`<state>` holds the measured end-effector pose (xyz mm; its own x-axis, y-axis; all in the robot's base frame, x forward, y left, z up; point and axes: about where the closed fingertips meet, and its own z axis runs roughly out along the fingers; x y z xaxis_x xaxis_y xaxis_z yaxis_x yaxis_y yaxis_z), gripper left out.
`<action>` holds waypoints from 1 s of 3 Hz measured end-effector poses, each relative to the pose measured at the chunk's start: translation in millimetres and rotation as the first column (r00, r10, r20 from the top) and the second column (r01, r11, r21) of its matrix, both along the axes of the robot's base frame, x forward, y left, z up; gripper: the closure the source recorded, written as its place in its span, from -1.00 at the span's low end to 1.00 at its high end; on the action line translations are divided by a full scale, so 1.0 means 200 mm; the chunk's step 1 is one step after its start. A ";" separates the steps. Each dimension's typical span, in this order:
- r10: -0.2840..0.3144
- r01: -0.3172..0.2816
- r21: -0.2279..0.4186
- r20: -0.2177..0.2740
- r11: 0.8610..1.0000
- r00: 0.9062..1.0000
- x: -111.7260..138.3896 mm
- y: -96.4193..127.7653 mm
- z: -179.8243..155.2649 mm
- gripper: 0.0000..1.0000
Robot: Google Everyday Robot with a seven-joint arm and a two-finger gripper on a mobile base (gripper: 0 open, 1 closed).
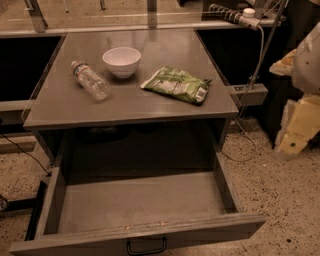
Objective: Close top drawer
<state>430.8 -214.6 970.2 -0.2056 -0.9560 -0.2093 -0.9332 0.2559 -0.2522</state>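
The top drawer (pixel 140 202) is a wide grey drawer, pulled far out from under the tabletop and empty inside. Its flat front panel (pixel 200 234) is at the bottom of the view, with a small black handle (pixel 146 247) at its centre. My arm (pixel 307 60) is at the right edge of the view, off to the side of the table. My gripper (pixel 298 131) hangs there as a pale yellow shape, higher than the drawer and well apart from it. It touches nothing.
On the grey tabletop (pixel 150 102) lie a clear plastic bottle (pixel 91 80), a white bowl (pixel 121 61) and a green snack bag (pixel 176 84). A cable (pixel 252 80) and power strip (pixel 232 15) hang at the right. The floor (pixel 280 195) is speckled.
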 end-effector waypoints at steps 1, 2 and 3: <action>0.051 -0.051 0.035 0.010 0.998 0.999 -0.13 0.03 -0.14 -1.00; 0.070 -0.070 0.095 -0.004 0.993 0.998 -0.26 0.02 -0.35 -0.68; 0.095 -0.089 0.159 -0.029 0.983 0.995 -0.36 0.04 -0.58 -0.21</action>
<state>358.9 -206.8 854.4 -0.1287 -0.9270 -0.3524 -0.9625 0.2024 -0.1808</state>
